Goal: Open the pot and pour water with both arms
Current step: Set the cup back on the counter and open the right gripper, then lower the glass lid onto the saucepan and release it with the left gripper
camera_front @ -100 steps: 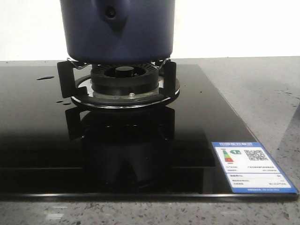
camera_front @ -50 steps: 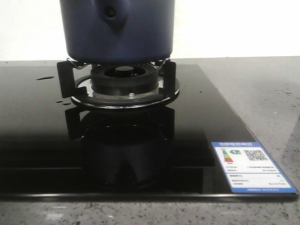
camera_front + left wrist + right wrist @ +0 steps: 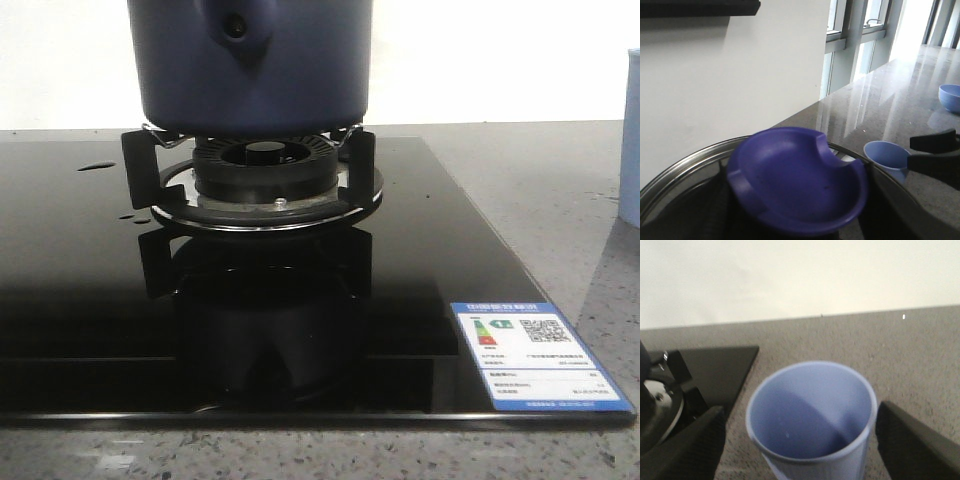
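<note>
Straight ahead, the dark navy-blue round metal pot (image 3: 250,65) sits on the black burner stand (image 3: 255,180) of a glossy black glass cooktop (image 3: 90,300). From the left wrist, a purple curved knob stands on the pot's steel-rimmed lid (image 3: 680,170); whether that gripper is clenched or released cannot be told. From the right wrist, the right gripper (image 3: 800,445) has its fingers spread wide on either side of a pale blue plastic cup (image 3: 812,415), not touching it.
</note>
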### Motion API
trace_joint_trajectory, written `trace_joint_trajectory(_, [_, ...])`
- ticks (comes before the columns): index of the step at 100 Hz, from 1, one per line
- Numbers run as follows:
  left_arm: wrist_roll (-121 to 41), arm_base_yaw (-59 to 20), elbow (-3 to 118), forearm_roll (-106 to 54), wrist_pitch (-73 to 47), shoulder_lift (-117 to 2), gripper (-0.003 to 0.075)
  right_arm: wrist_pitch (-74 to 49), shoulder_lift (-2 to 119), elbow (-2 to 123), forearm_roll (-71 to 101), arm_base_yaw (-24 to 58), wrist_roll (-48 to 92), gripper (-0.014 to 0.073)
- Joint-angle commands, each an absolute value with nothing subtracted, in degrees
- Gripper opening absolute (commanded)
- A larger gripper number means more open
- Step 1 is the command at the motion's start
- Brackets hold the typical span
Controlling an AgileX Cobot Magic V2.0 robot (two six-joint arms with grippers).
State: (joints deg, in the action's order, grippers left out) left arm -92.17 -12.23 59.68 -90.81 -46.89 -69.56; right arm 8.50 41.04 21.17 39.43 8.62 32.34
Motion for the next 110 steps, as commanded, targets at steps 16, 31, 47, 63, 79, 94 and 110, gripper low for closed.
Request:
trace_joint_trajectory(16, [-94.6, -15.9, 62.0, -97.5, -47.3, -71.7, 0.0293, 10.7, 34.5, 23.3, 38.7, 8.3, 32.9, 0.0553])
trace_joint_trajectory(31, [-96.3, -17.5, 63.6, -98.0, -47.1, -74.4, 0.0293, 9.2, 31.1, 23.3, 38.7, 8.3, 33.1, 0.0553])
trace_joint_trajectory(47, [-98.7, -17.8, 64.8, -98.8, -46.5, -76.9, 0.0293, 6.2, 27.1, 23.3, 38.3, 8.3, 33.1, 0.0445])
trace_joint_trajectory(63, [-98.8, -17.8, 65.5, -99.4, -44.7, -79.0, 0.0293, 2.6, 22.8, 23.3, 38.3, 8.3, 33.1, -0.0017])
trace_joint_trajectory(79, [-98.8, -17.8, 66.5, -99.5, -44.4, -81.4, 0.0293, 2.2, 20.4, 23.3, 38.2, 8.3, 33.1, -0.0065])
trace_joint_trajectory(94, [-98.8, -17.8, 67.6, -99.8, -44.4, -83.6, 0.0293, 1.8, 20.1, 23.3, 38.2, 8.3, 33.1, -0.0065])
trace_joint_trajectory(110, [-98.8, -17.8, 67.8, -100.3, -44.2, -84.6, 0.0293, 0.6, 20.1, 23.3, 38.2, 8.3, 33.1, -0.0065])
